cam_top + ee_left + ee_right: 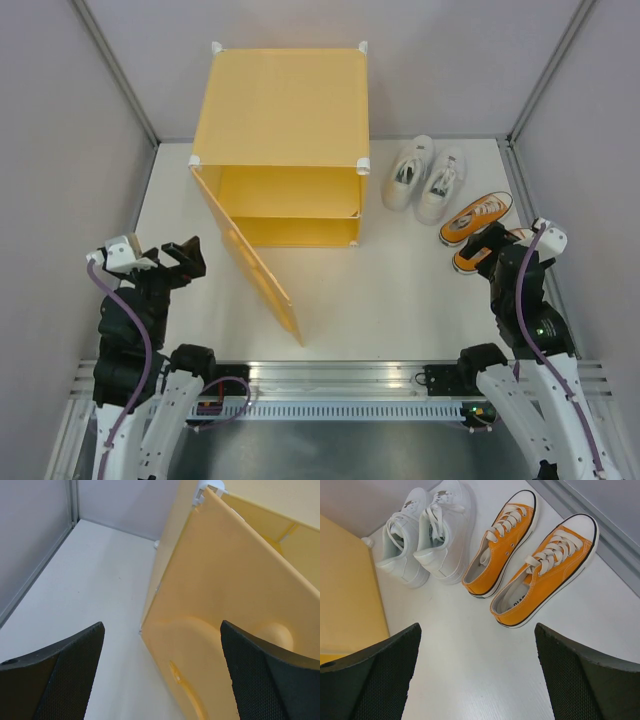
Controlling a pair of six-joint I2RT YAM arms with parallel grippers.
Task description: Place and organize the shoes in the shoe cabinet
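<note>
The yellow-orange shoe cabinet (283, 105) stands at the table's back middle, its door (250, 262) swung open toward the front, the inner shelf (290, 215) showing. The white pair (424, 178) stands right of it, the orange pair (477, 218) further right; one orange shoe is partly hidden by my right arm. In the right wrist view the white pair (425, 527) and both orange shoes (502, 542) (546, 569) lie ahead of my open, empty right gripper (477, 675). My left gripper (162, 675) is open and empty, facing the door's embossed face (225, 630).
Grey walls with metal frame posts (118, 70) enclose the white table (400, 290) on three sides. The open door juts diagonally toward the front between the two arms. A metal rail (340, 385) runs along the near edge.
</note>
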